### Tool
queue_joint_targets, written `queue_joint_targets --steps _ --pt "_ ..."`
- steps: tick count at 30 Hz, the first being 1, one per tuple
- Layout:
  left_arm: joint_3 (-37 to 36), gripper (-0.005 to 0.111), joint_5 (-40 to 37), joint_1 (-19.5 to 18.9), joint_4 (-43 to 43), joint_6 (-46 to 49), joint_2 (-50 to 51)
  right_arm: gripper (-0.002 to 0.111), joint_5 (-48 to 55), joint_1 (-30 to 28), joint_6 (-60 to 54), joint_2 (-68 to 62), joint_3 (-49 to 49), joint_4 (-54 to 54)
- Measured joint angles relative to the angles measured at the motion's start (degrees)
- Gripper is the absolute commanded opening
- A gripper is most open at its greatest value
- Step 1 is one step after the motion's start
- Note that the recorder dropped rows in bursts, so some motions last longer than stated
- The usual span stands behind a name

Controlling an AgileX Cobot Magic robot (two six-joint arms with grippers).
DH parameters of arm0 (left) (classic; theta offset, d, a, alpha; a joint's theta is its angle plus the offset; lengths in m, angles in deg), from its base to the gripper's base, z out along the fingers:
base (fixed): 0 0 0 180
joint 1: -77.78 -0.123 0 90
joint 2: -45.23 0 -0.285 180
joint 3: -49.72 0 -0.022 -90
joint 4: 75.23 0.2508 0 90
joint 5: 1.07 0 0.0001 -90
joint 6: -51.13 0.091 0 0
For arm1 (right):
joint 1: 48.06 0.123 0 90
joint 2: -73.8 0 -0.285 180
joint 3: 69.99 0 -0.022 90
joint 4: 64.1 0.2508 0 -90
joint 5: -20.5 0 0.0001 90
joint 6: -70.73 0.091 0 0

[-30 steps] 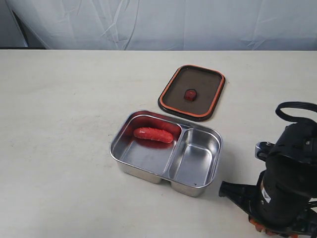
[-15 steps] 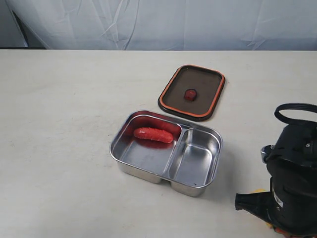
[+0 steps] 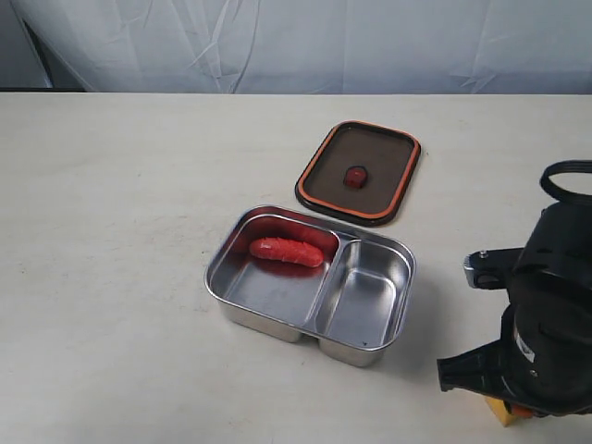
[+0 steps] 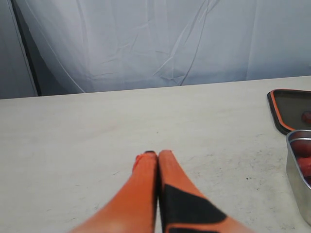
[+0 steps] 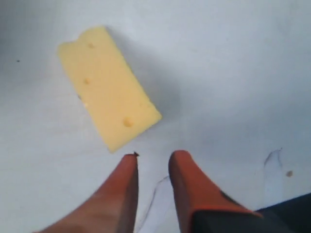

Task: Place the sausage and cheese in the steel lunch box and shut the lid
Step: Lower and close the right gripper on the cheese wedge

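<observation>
Sausage point(image 3: 286, 251) sits in the steel lunch box point(image 3: 264, 324). The right pincer point(image 5: 151, 158), slightly spread and empty, hovers just beside the cheese point(image 5: 108, 87) on the desk point(image 5: 233, 73); next it must straddle and pinch it.

Shiny steel lunch box point(image 3: 262, 320), glossy sausage point(image 3: 286, 251)

Clearance check: wide on the left, crowded on the right.
I see open table point(image 3: 111, 231) across the whole left side and along the far edge. Mid-scene, the steel lunch box point(image 3: 264, 322) blocks low passes. The sausage point(image 3: 286, 251) fills the far end of its larger left compartment, and the smaller right one is bare. The lid point(image 3: 370, 148) lies flat just beyond the box. My right arm point(image 3: 550, 324) crowds the near right corner, over the cheese point(image 5: 109, 87).
</observation>
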Motion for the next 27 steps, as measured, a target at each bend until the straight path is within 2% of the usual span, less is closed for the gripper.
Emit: queue_joint_targets --steps 4,6,10,17,27 --pt "0.0 0.0 0.0 0.0 0.0 0.0 0.0 0.044 1.55 0.0 -2.97 1.41 -0.35 -2.85" --pt "0.0 0.0 0.0 0.0 0.0 0.0 0.0 0.049 2.56 0.0 -5.0 1.46 -0.35 -3.14" --pt "0.0 0.0 0.0 0.0 0.0 0.0 0.0 0.048 2.62 0.0 -7.78 1.46 -0.35 -3.02" --pt "0.0 0.0 0.0 0.0 0.0 0.0 0.0 0.049 -4.66 0.0 -12.18 1.46 -0.35 0.82" --pt "0.0 0.0 0.0 0.0 0.0 0.0 0.0 0.049 -5.83 -0.22 -13.2 1.46 -0.35 -3.58"
